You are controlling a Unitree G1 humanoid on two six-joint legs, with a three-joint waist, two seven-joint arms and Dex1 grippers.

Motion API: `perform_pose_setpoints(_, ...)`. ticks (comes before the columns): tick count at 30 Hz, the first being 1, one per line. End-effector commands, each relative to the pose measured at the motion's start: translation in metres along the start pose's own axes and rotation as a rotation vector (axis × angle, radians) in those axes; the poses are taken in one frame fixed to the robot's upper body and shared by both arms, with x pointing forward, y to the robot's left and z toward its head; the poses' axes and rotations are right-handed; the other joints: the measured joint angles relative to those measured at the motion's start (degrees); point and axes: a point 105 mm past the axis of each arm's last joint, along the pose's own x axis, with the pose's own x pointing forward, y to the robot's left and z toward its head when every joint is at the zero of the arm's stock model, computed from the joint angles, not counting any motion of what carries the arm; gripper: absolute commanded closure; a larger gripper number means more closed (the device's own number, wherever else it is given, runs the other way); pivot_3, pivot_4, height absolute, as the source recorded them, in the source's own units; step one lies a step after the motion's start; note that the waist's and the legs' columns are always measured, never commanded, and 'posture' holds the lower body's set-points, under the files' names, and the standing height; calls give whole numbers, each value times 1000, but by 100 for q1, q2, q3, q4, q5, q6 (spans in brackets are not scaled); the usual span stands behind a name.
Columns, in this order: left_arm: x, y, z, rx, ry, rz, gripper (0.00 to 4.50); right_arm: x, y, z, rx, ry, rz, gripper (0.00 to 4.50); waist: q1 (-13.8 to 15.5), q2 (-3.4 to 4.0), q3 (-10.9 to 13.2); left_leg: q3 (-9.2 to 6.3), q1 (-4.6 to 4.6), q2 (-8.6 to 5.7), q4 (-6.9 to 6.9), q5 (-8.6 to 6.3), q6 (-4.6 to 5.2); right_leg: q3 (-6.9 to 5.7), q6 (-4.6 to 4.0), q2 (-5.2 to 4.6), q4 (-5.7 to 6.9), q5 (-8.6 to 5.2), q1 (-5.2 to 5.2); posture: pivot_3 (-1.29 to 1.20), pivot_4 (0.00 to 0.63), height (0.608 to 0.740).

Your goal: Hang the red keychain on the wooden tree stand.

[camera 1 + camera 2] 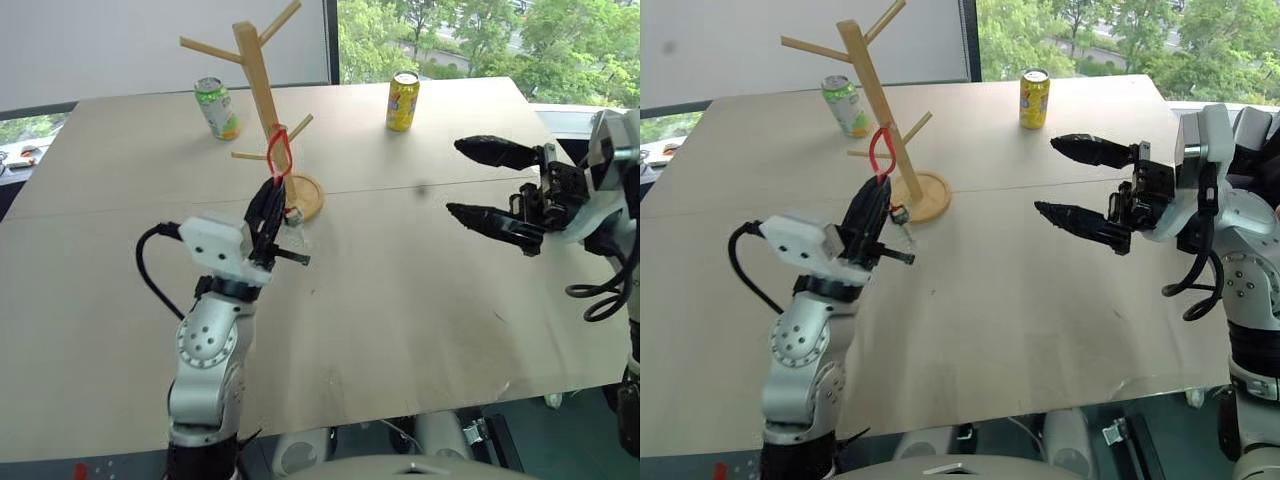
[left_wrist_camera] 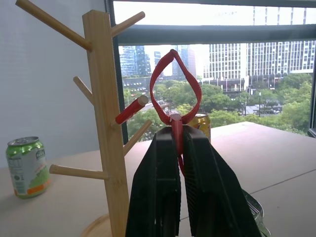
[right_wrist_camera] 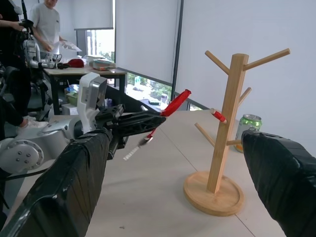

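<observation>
at frame centre-left the left gripper [image 1: 272, 205] pinches the thin red loop keychain [image 1: 279, 152] upright so it can slip over a peg of the tall light-wood tree stand [image 1: 262, 88], while the right gripper [image 1: 492, 184] hangs spread and empty.

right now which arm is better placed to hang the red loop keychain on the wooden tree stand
Left. Its gripper is shut on the red loop keychain, held up close to the light-wood tree stand. The right gripper is open, holds nothing and sits off to the side.
</observation>
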Motion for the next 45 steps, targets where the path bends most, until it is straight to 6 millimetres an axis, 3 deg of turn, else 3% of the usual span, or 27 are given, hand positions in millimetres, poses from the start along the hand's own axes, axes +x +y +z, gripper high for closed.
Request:
perform_pose_setpoints(1,10,-1,10,39,-56,19,4470,-2,-5,8,-33,0,-29,0,-3,0,0,0,0,0,0,0,0,1,7,0,0,-4,0,0,150,740)
perform_pose_setpoints(7,20,-1,13,53,-85,52,4470,-2,-15,9,-8,-24,-93,0,-2,-1,0,1,0,0,1,0,0,5,-5,1,1,7,0,0,150,740)
perform_pose_setpoints(18,32,19,15,132,-100,180,4470,-4,-22,3,8,-24,-143,0,-3,-1,1,2,0,0,1,0,0,2,-4,2,1,8,0,0,150,740)
perform_pose_setpoints(25,36,27,-3,180,-14,217,4470,-3,-23,2,2,-19,-145,0,-4,-2,1,2,0,1,2,0,0,3,-1,2,1,6,0,0,150,740)
perform_pose_setpoints(45,43,8,-16,159,8,134,4470,-3,-21,1,-8,-26,-150,0,-5,-2,1,2,0,1,1,0,0,3,-4,2,1,8,0,0,150,740)
